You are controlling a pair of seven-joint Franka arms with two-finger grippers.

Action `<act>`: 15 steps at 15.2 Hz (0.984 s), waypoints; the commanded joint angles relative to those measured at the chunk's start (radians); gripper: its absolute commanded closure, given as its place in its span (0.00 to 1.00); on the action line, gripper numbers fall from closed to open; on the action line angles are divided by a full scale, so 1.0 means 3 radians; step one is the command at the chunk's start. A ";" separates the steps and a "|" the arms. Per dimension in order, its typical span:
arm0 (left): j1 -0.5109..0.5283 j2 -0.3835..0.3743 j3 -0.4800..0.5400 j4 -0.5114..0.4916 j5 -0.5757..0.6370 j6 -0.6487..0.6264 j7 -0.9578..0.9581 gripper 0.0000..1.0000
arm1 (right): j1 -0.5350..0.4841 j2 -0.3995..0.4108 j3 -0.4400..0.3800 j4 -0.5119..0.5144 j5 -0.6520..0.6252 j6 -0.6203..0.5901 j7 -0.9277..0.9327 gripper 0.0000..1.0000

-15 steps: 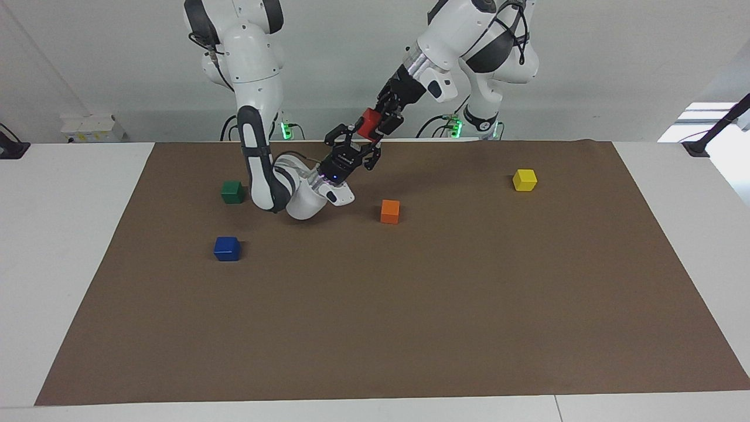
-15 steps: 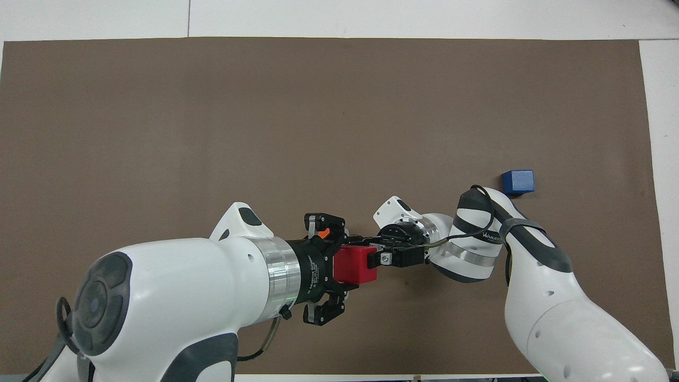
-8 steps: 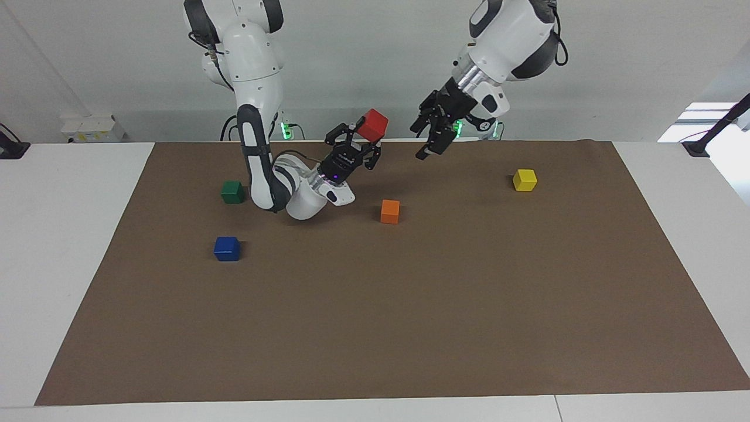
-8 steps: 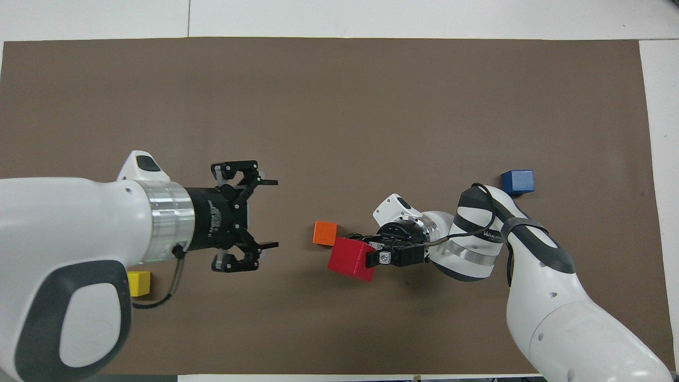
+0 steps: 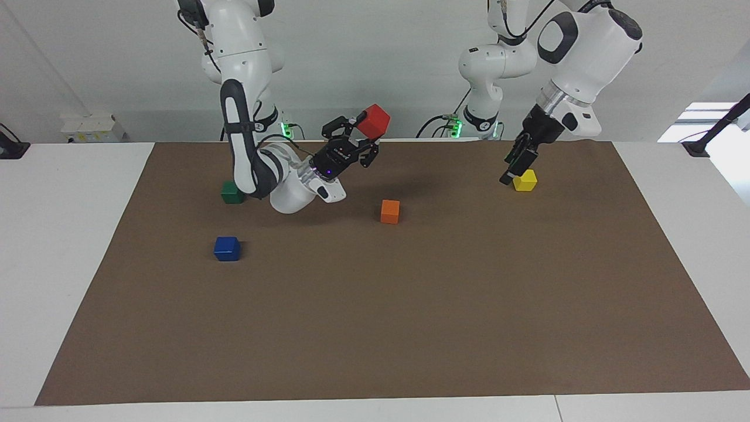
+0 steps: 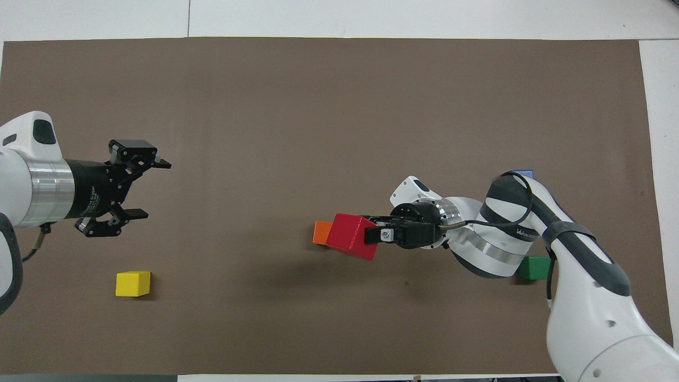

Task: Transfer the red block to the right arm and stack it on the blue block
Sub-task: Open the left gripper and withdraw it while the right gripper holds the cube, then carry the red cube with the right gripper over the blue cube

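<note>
Nearest the robots we see the red block [image 5: 374, 121] held up in the air by the right gripper [image 5: 358, 138], whose fingers are clamped on it with the cube tilted on a corner. That gripper sits above the brown mat [image 5: 410, 328] near the table's middle, the right arm [image 5: 243, 129] bending down from its base and curling back upward at the wrist, where a small blue light glows. From overhead the raised cube [image 6: 351, 243] overlaps the orange block [image 6: 321, 232], but the facing view shows the two well apart in height — the orange block [image 5: 389, 211] rests on the mat.

Toward the left arm's end, the left gripper [image 5: 514, 164] hangs above the mat with its jaws spread wide and nothing between them; overhead its two fingers [image 6: 142, 187] stand clearly apart. The yellow block [image 5: 525, 180] lies on the mat just beside it in the facing view, untouched.

Toward the right arm's end, the green block [image 5: 231, 192] sits partly hidden by the arm's forearm.

Farther from the robots than the green one lies the blue block [image 5: 227, 248], alone on the mat — nothing is stacked on it. Overhead only a sliver of it [image 6: 524, 173] shows past the right arm's elbow.
</note>
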 commanded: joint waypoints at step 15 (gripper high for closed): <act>-0.0387 0.0628 0.0586 0.1163 0.1195 -0.1094 0.2451 0.00 | -0.0610 -0.1138 -0.0002 0.0636 -0.4303 0.2416 0.2421 1.00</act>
